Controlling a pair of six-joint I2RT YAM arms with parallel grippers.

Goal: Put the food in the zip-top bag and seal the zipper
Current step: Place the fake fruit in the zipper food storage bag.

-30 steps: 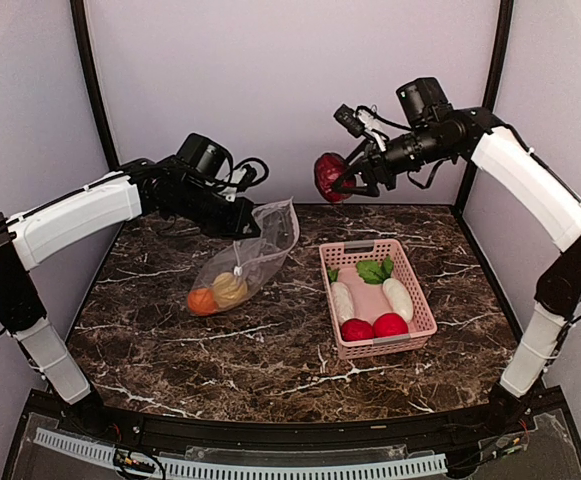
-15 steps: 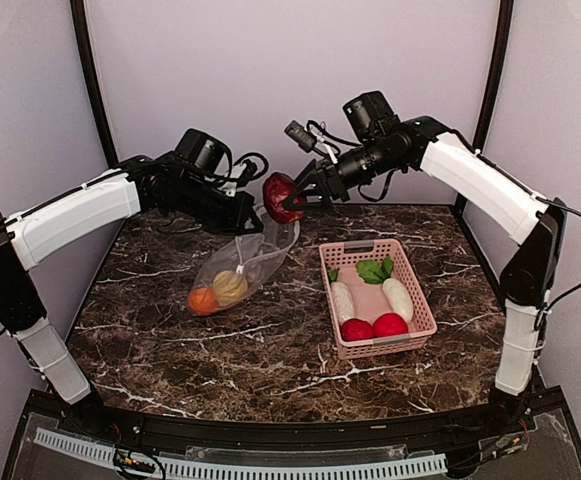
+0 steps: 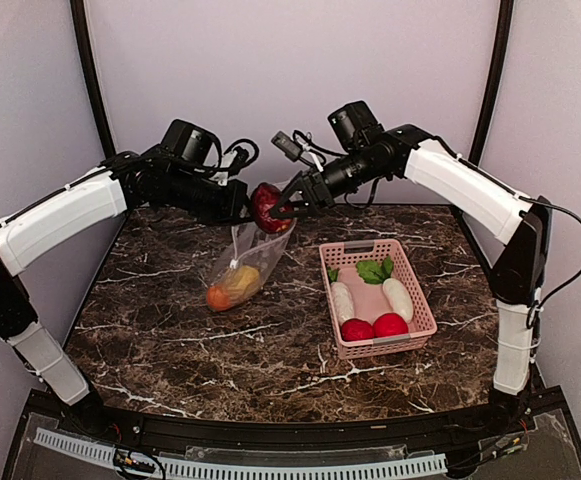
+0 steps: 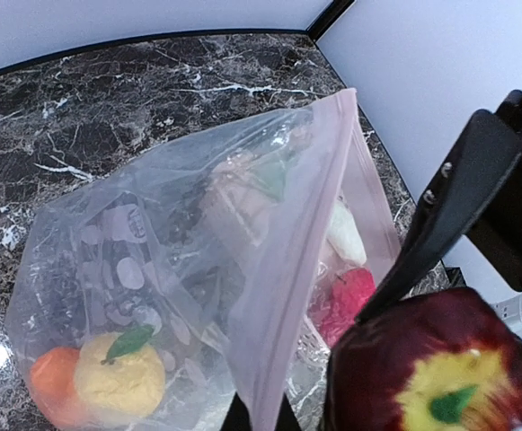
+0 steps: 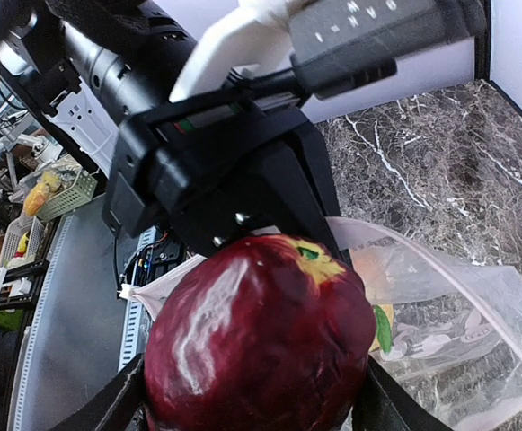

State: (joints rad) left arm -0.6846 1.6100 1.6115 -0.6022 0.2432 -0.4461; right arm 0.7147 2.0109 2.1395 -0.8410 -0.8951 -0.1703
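Your left gripper is pinched closed on the mouth edge of the zip-top bag, holding it up above the marble table, toward the far edge and left of the middle. The bag hangs at a slant, its low end down by the tabletop. An orange ball and a yellow fruit lie in that low end, touching each other. The pale pink zipper runs up the bag's raised edge from your left fingers.

Your right gripper clamps a maroon apple and holds it just beside the bag's mouth, close to the left gripper. You cannot tell whether the apple touches the plastic.

The pink basket sits right of the middle. It holds two white oblong pieces, green leaves and two red round fruits at its near end.
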